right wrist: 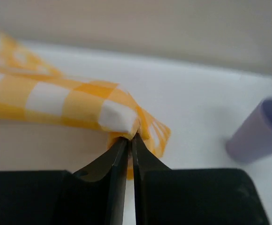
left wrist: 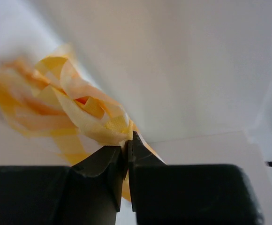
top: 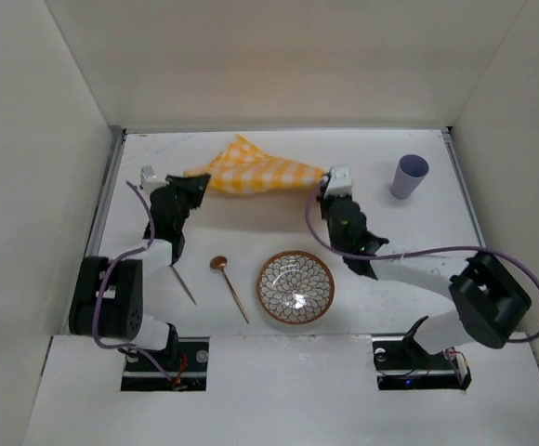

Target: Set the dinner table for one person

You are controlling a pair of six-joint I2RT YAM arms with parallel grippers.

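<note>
Left gripper [left wrist: 128, 140] clamped on 1 corner of yellow-and-white checked fabric cloth [top: 256, 172]; right gripper [right wrist: 130, 137] pinching opposite corner (cloth stretched between both arms, over far half). Large flat white rectangular dinner table [top: 418, 251] underneath. Round patterned bowl [top: 295, 286] near front centre; slim brown spoon [top: 230, 288] just left of it; lilac cup [top: 409, 176] upright, far right.

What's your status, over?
Left pincer, right pincer shut on checked cloth, stretched between them. Bowl, spoon, cup on dinner table, apart from cloth.
</note>
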